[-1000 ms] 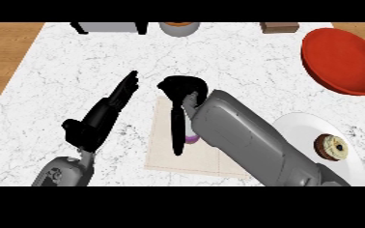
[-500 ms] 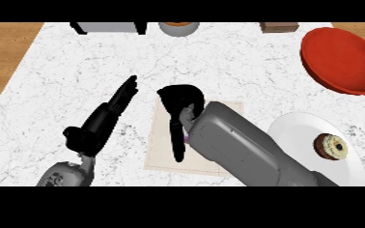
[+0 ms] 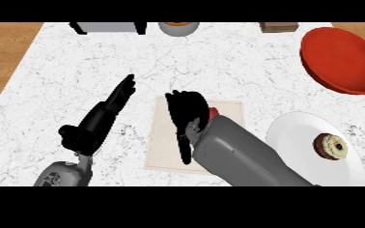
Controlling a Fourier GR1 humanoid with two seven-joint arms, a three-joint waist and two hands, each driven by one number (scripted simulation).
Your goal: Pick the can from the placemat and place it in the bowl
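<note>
Head view: your right hand [image 3: 187, 111] has slid down the beige rectangular placemat [image 3: 165, 145] since earlier, fingers open beside the red-topped can [image 3: 212, 113]; red bowl [image 3: 335, 60] far; left hand [image 3: 100, 118] relaxed.

counter [image 3: 235, 63]: white marble | on it: placemat [image 3: 228, 113], red bowl [image 3: 335, 60], white plate [image 3: 299, 147]

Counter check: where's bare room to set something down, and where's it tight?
Bare marble in the middle of the counter, between the back-edge items and the placemat, and at far left beyond the left robot hand. Tight on the right: red bowl and white plate. The right robot hand covers the placemat.
</note>
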